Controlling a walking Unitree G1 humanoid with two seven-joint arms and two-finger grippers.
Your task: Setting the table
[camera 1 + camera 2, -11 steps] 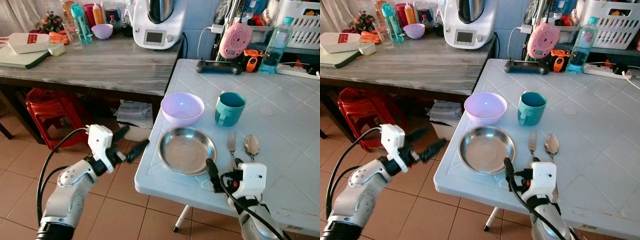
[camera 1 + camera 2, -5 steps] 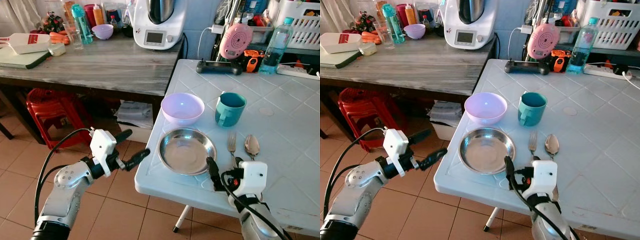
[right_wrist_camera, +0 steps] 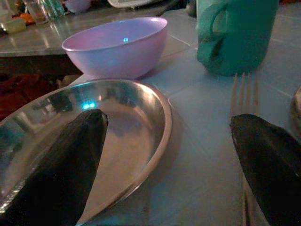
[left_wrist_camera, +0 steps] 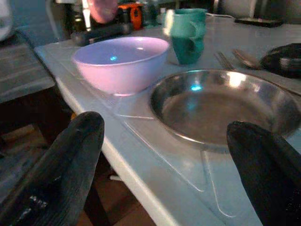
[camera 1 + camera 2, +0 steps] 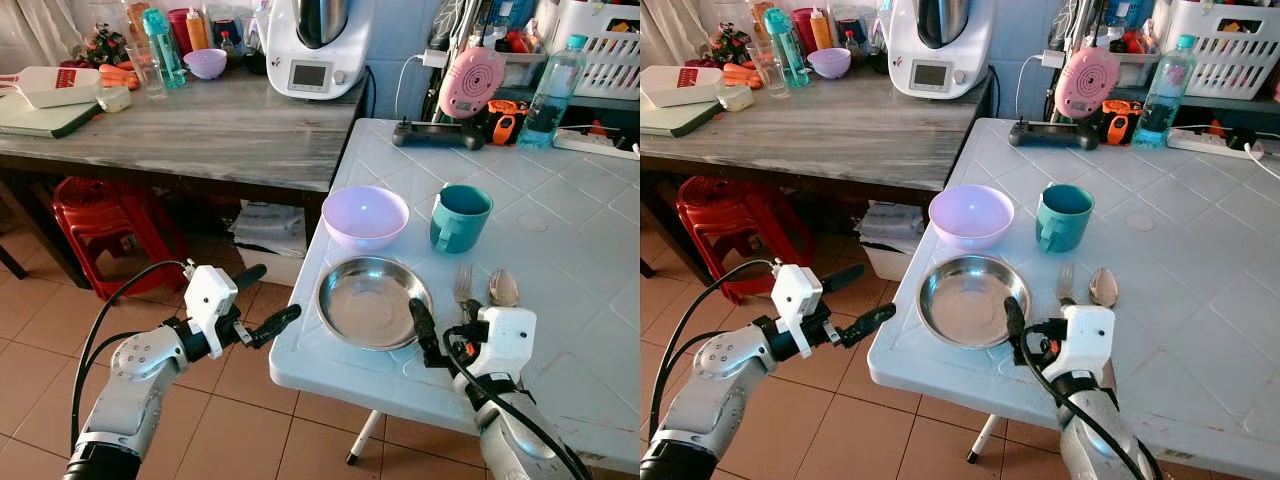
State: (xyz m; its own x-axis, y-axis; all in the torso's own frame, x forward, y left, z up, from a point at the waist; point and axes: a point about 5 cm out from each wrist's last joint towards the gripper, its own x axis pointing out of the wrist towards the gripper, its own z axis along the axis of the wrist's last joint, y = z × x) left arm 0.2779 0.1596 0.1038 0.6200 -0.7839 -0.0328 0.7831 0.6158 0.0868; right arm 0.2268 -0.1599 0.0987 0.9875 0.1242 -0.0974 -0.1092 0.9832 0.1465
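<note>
**Place setting laid out at the table's near corner**

The white table [image 5: 560, 230] is carrying everything. The steel plate [image 5: 372, 300] is sitting near its front edge, serving as the landmark. Behind the plate, the lilac bowl [image 5: 364, 215] is resting upright; the teal mug [image 5: 458, 217] is standing to the bowl's right. Right of the plate, the fork [image 5: 462, 285] and spoon [image 5: 503, 288] are lying side by side, long axes running front to back, tines and bowl pointing away from the robot. The right gripper [image 3: 164, 155] is hovering at the plate's right rim, jaws wide and empty. The left gripper [image 5: 262, 300] is hanging off the table's left edge, jaws wide, pointing toward the plate.
</note>
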